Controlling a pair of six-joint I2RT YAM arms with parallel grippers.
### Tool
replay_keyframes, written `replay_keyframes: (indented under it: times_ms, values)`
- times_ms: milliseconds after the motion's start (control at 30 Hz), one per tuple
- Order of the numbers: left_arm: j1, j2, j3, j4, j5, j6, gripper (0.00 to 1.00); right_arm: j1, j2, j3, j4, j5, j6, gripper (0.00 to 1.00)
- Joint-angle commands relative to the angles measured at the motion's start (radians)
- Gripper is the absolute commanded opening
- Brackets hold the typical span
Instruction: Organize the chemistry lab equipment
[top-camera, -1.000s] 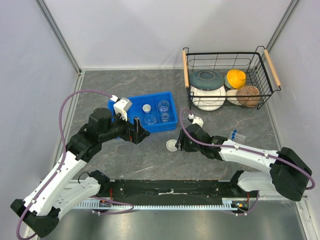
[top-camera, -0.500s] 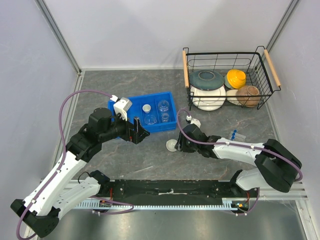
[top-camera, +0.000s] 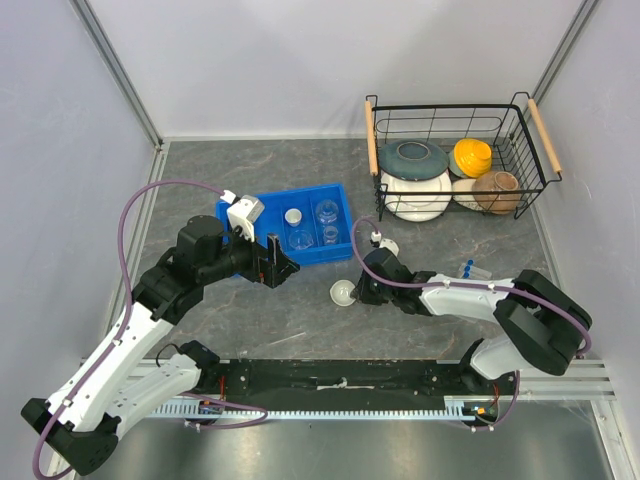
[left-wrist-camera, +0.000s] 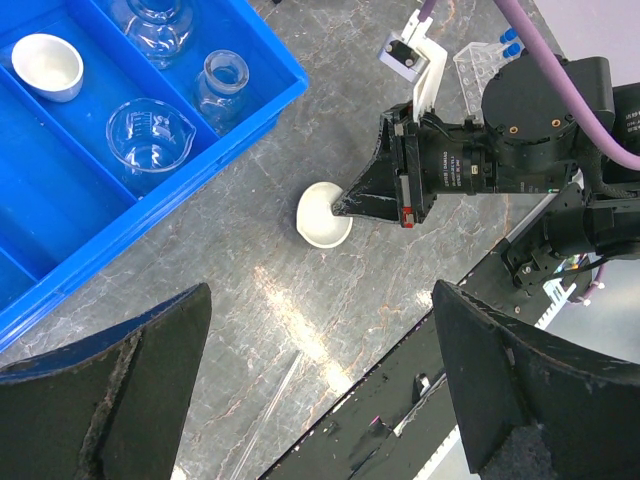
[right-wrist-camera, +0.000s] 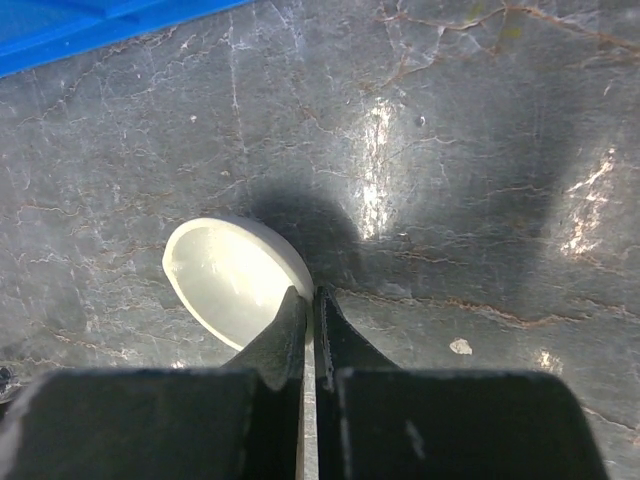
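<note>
The job looks partly done, and the step in hand concerns the white dish (right-wrist-camera: 232, 283), which sits on the open bench near the middle, just off the near right corner of the blue tray (left-wrist-camera: 230, 140). The right gripper (right-wrist-camera: 308, 312) has its fingers drawn together on the dish's rim, pinching the thin wall between them. The dish is tilted in that hold, though I cannot tell whether it is clear of the surface. The tray, left of the middle, already holds glass beakers (left-wrist-camera: 150, 132) and a small white cup (left-wrist-camera: 48, 65), each standing upright in a compartment. That share of the sorting appears finished. The left gripper (top-camera: 277, 262) hangs over the near edge of the tray with its fingers spread wide and nothing between them. It is well apart from the dish (its wrist camera looks down at the dish through the gap). What seems left is to carry the dish across into the tray, and then to deal with the clear tube rack (top-camera: 472, 271). The rack lies toward the right edge of the bench with blue-capped tubes (top-camera: 467, 265) at it, and nothing is touching it. From these views I cannot tell whether those tubes are seated in the rack or only lying against it. The wire basket (top-camera: 524, 105) of bowls in the far right corner is no part of this sorting.
</note>
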Motion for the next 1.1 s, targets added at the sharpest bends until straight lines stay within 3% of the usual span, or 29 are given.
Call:
replay_keyframes:
  times_ms: [0, 300, 600, 1067]
  values:
    - [-0.003, -0.004, 0.002, 0.037, -0.004, 0.032, 0.98, -0.004, 0.010, 0.030, -0.018, 0.003, -0.009, 0.00]
    - [-0.003, -0.027, -0.001, 0.034, -0.007, 0.022, 0.97, 0.015, -0.050, 0.187, -0.207, 0.000, -0.086, 0.00]
    - [-0.002, -0.113, -0.015, 0.043, -0.066, 0.004, 0.95, 0.059, 0.039, 0.477, -0.347, 0.023, -0.159, 0.00]
    - [-0.003, -0.190, -0.026, 0.066, -0.094, -0.004, 0.95, 0.042, 0.519, 1.092, -0.426, -0.015, -0.253, 0.00]
